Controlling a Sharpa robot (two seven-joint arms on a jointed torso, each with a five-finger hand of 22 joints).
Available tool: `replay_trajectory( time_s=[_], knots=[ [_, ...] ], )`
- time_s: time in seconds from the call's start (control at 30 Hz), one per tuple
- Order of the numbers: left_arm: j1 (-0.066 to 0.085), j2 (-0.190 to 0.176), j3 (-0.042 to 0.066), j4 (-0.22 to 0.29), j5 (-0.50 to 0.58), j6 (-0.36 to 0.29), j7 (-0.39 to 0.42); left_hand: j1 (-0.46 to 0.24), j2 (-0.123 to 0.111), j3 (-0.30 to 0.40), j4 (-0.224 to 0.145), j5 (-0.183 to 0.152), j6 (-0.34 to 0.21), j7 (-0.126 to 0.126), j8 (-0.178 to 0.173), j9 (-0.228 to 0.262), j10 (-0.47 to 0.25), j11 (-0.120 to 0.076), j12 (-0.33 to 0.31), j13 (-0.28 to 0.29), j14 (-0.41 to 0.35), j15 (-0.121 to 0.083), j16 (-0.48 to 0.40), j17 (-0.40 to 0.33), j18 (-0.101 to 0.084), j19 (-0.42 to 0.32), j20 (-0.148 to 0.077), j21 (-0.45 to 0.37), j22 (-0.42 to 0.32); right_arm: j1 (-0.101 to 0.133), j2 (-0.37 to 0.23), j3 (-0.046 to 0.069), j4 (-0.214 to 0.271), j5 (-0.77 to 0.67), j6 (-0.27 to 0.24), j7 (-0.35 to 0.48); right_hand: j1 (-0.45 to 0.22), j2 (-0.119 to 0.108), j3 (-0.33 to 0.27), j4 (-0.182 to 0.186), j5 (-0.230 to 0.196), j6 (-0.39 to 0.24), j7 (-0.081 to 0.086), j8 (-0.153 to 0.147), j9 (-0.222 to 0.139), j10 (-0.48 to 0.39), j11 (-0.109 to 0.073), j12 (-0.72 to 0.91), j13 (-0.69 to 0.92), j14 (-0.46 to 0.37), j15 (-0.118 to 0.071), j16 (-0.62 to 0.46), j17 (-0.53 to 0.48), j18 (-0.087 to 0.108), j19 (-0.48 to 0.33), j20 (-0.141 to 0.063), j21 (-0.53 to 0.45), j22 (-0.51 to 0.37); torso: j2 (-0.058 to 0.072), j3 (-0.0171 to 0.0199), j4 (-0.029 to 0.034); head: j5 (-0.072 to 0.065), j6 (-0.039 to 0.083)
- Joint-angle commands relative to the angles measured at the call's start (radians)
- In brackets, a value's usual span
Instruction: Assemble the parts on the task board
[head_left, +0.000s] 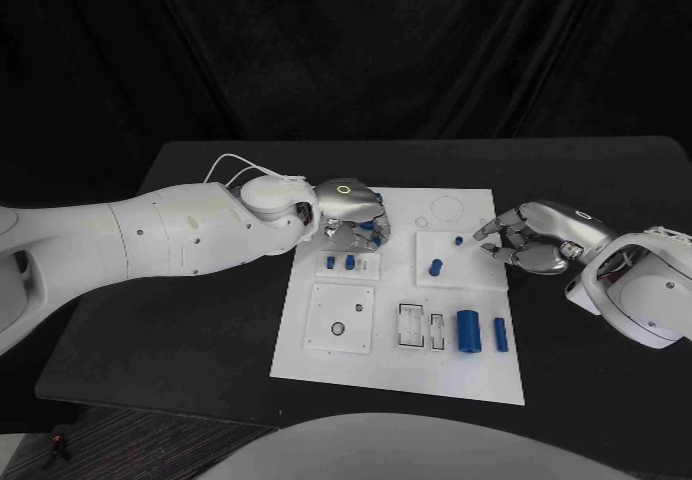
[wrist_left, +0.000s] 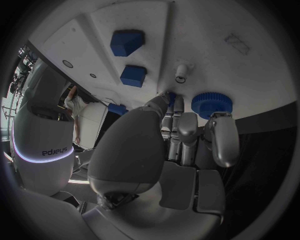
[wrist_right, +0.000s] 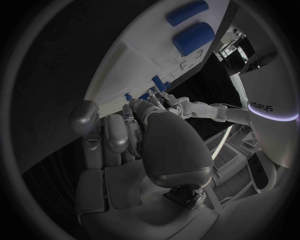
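The white task board (head_left: 397, 350) lies in the middle of the table. My left hand (head_left: 351, 212) hovers over its far left corner, its fingers (wrist_left: 180, 120) curled down. A small blue part (wrist_left: 171, 98) looks pinched between thumb and finger, beside a blue gear (wrist_left: 212, 104) on the board. Two blue pegs (head_left: 339, 263) stand just in front of that hand. My right hand (head_left: 526, 240) rests at the board's right edge with its fingers apart and nothing in them. Its fingertips (wrist_right: 134, 107) point at a small blue part (head_left: 459, 240).
A blue peg (head_left: 436, 267) stands on the raised square plate. Two blue cylinders (head_left: 467, 331) lie at the board's near right, next to empty slots (head_left: 411, 325). A square plate with a hole (head_left: 340, 318) sits near left. Black table (head_left: 188, 340) surrounds the board.
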Motion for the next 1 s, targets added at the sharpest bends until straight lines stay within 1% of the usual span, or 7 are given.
replay_trajectory(
  time_s=[0.03,0.23,0.37,0.53,0.73,0.9,1.0],
  knots=[
    [-0.009,0.0,-0.005,-0.002,-0.006,0.0,0.021,0.018,0.015,0.004,-0.011,-0.017,0.015,0.006,0.005,0.001,0.02,-0.004,-0.009,0.001,0.01,0.002,-0.004,-0.003,-0.017,0.006,-0.001,0.008,0.187,-0.003,0.0,0.0,0.001,0.001,0.008,-0.001,-0.013,0.0,0.006,0.002,0.005,0.006,0.001,-0.003,-0.001,-0.007,0.003,-0.004,-0.046,-0.001,0.004,-0.004,-0.001,0.012,-0.005,-0.001,-0.007,0.101,0.002,-0.0001,0.0006,0.001,0.0],
    [-0.009,-0.013,-0.005,0.015,-0.006,-0.047,0.042,0.021,0.018,0.008,-0.015,-0.029,0.051,0.012,0.012,0.001,0.05,0.001,-0.051,-0.018,0.03,0.002,-0.016,-0.009,-0.023,0.021,-0.004,0.034,0.193,-0.003,-0.001,0.0,0.001,0.001,0.008,0.0,-0.014,0.0,0.006,0.001,0.005,0.008,0.001,-0.003,0.0,-0.007,0.003,-0.004,-0.046,-0.001,0.004,-0.005,-0.002,0.012,-0.005,-0.001,-0.008,0.101,0.001,-0.0006,0.0006,0.003,0.0],
    [-0.009,-0.032,-0.005,0.041,-0.007,-0.08,0.052,0.027,0.018,0.014,-0.017,-0.037,0.065,0.015,0.006,-0.002,0.078,0.003,-0.085,-0.036,0.047,-0.002,-0.024,-0.009,-0.027,0.035,-0.007,0.058,0.2,-0.003,-0.004,0.0,0.003,0.001,0.007,0.0,-0.015,0.0,0.007,0.001,0.004,0.01,0.001,-0.002,0.0,-0.008,0.004,-0.005,-0.047,-0.001,0.004,-0.007,-0.004,0.013,-0.005,-0.001,-0.01,0.1,0.001,-0.0004,0.001,0.001,0.0],
    [0.001,-0.061,-0.004,0.077,-0.007,-0.096,0.054,0.032,0.018,0.019,-0.017,-0.05,0.073,0.018,0.0,-0.005,0.096,0.005,-0.111,-0.05,0.055,-0.005,-0.036,-0.016,-0.03,0.041,-0.01,0.069,0.203,-0.003,-0.006,0.0,0.004,0.001,0.008,-0.002,-0.016,-0.001,0.007,0.002,0.004,0.011,0.001,-0.001,0.0,-0.007,0.004,-0.005,-0.047,-0.001,0.005,-0.007,-0.005,0.012,-0.005,-0.001,-0.01,0.101,0.0,-0.0004,0.0016,0.001,0.0],
    [0.034,-0.093,-0.004,0.117,-0.007,-0.086,0.05,0.032,0.02,0.022,-0.012,-0.067,0.076,0.019,-0.006,-0.008,0.106,0.006,-0.13,-0.061,0.054,-0.01,-0.054,-0.031,-0.029,0.039,-0.012,0.064,0.201,-0.002,-0.007,0.0,0.005,0.002,0.009,-0.003,-0.018,-0.001,0.007,0.002,0.002,0.011,0.002,-0.001,0.0,-0.008,0.003,-0.006,-0.048,-0.001,0.005,-0.008,-0.005,0.013,-0.005,-0.001,-0.012,0.1,-0.001,0.0,0.0019,-0.001,0.0],
    [0.065,-0.124,-0.004,0.152,-0.007,-0.07,0.042,0.03,0.02,0.02,-0.009,-0.07,0.079,0.017,-0.007,-0.008,0.112,0.005,-0.135,-0.065,0.053,-0.011,-0.06,-0.035,-0.028,0.037,-0.013,0.06,0.2,-0.002,-0.008,0.001,0.005,0.009,0.01,-0.003,-0.018,-0.001,0.007,0.002,0.002,0.011,0.002,-0.001,0.0,-0.008,0.003,-0.006,-0.048,-0.001,0.005,-0.008,-0.005,0.013,-0.005,-0.001,-0.012,0.1,-0.003,0.0033,0.0013,0.0,0.0],
    [0.077,-0.138,-0.004,0.162,-0.007,-0.062,0.037,0.027,0.019,0.018,-0.006,-0.07,0.083,0.015,-0.007,-0.008,0.117,0.003,-0.139,-0.067,0.053,-0.012,-0.065,-0.039,-0.027,0.036,-0.014,0.057,0.2,-0.002,-0.006,0.001,0.004,0.011,0.011,-0.003,-0.019,-0.001,0.007,0.002,0.002,0.011,0.002,-0.001,0.0,-0.009,0.003,-0.008,-0.05,-0.001,0.005,-0.009,-0.006,0.013,-0.005,-0.001,-0.013,0.1,-0.002,0.0045,0.0016,0.002,0.0]
  ],
)
